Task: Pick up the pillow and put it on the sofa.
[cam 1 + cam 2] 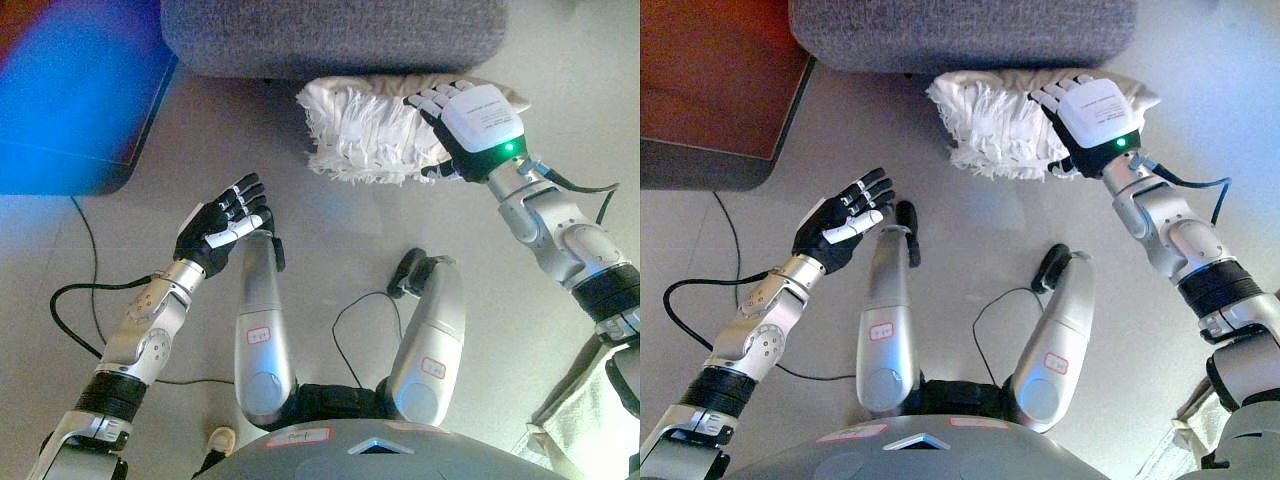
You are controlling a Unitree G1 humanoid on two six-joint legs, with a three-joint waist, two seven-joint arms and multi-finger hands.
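Observation:
A white fringed pillow (360, 130) lies on the floor against the front of the grey sofa (330, 35) at the top of the view. My right hand (470, 125) hovers above the pillow's right half, fingers straight and spread over its top, thumb at its near edge. My left hand (222, 225) is open and empty, palm facing inward, above the bare floor to the left and nearer than the pillow. It is well apart from the pillow.
A low dark red-brown table (710, 90) stands at the upper left, next to the sofa's left end. A pale cloth (575, 410) shows at the lower right edge. The light grey floor (330, 240) lies between the hands.

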